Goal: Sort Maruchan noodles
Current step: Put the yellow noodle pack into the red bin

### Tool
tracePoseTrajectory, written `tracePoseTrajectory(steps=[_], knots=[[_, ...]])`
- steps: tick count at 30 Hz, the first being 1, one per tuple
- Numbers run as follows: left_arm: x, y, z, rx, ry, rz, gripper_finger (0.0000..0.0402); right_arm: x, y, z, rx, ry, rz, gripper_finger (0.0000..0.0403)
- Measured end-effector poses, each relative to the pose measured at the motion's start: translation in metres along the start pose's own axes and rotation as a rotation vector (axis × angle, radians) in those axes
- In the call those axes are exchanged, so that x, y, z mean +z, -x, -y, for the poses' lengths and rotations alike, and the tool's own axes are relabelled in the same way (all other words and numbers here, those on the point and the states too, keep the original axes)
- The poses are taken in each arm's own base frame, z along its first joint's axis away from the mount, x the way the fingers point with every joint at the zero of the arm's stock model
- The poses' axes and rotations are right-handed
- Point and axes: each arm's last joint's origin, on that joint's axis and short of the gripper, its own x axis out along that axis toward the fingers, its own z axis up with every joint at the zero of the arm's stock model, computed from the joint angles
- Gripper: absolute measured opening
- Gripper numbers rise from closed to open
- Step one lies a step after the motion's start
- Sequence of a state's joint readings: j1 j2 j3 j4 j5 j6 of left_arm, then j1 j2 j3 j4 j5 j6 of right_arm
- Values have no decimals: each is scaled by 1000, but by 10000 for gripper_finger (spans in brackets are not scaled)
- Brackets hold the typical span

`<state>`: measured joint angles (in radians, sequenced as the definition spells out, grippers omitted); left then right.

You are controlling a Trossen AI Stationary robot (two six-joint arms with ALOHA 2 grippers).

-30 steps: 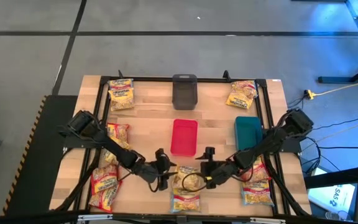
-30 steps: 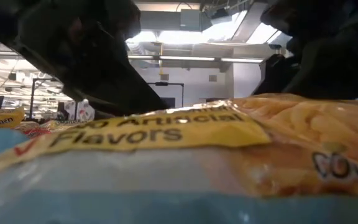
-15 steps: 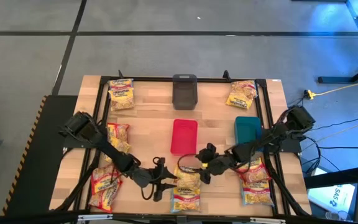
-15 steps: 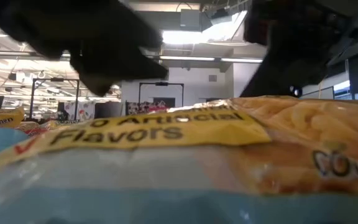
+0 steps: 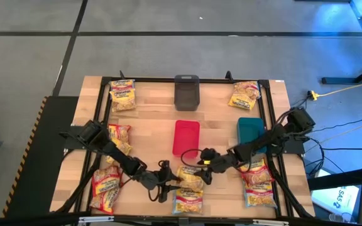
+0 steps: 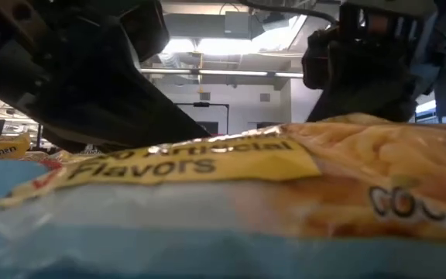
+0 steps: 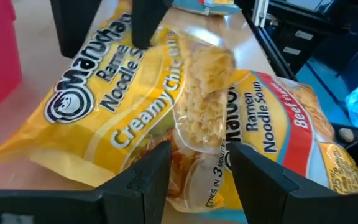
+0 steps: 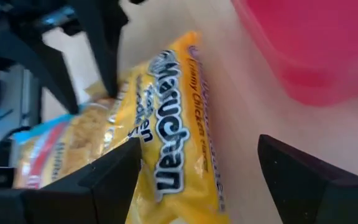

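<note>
Near the front edge of the tabletop [image 5: 149, 125], at its middle, two Maruchan packets lie close together. The Creamy Chicken packet [image 5: 190, 179] sits just in front of the red bin [image 5: 186, 137], its long axis running roughly left to right with a slight tilt, printed face up. In front of it lies the Beef packet [image 5: 188, 203], also face up, with its long axis across the tabletop; in the left wrist view the Creamy Chicken packet [image 7: 123, 106] overlaps the Beef packet [image 7: 278, 124].

The left claw [image 5: 162, 186] comes in low from the left and its fingers are part open around the near left edge of the Creamy Chicken packet, straddling the clear crinkled wrapper. The right claw [image 5: 205, 164] reaches in from the right, fingers spread wide, hovering at the far right corner of the same packet, just beside the red bin [image 8: 316, 43].

More packets lie around: four at the left edge [image 5: 107, 182], two at the right edge [image 5: 259, 182], and one at each far corner [image 5: 122, 94]. A grey bin [image 5: 186, 92] stands at the far middle and a teal bin [image 5: 250, 133] at the right.
</note>
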<state>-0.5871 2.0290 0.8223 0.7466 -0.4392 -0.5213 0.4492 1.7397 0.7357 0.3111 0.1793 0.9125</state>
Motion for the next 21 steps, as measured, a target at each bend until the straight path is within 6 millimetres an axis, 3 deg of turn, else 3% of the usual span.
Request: tracePoseTrajectory(steps=[6,14,21], knots=[[0,-1,-3,5,0,-10,163,3,0,-4,83,-31,-21,294],[-1,-1,-4,10,-4,-19,163,-2,-18,0,168,-105,-72,291],[-1,-2,-5,15,-3,-14,163,-3,-23,1,205,-109,-85,228]])
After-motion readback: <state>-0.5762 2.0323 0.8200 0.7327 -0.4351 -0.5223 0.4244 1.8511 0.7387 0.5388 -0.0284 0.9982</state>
